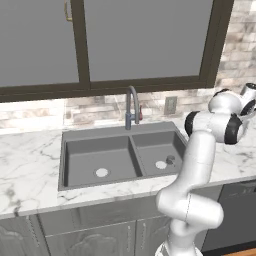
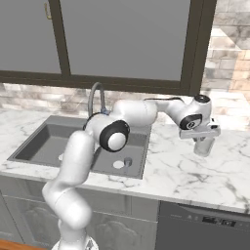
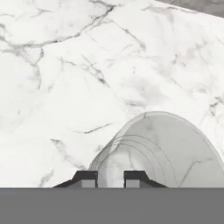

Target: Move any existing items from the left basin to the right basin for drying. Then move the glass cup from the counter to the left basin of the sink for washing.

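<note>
Two basins are being shown in the dark grey sink, which is being framed on all sides by the white marble counter. The left basin is being seen with one round white drain and nothing else in it. The right basin is being occupied by a small dark knob-like object standing just beside its white drain. A curved grey faucet is being seen rising behind the centre divider. The white arm is being held out over the counter, well to the right of the sink. The gripper is being pointed down at the glass cup, which is standing upright on the counter. In the hand view the cup's rim is lying just ahead of the two dark fingertips. Jaws: close together, the rim partly between them; whether glass is being pinched cannot be told.
</note>
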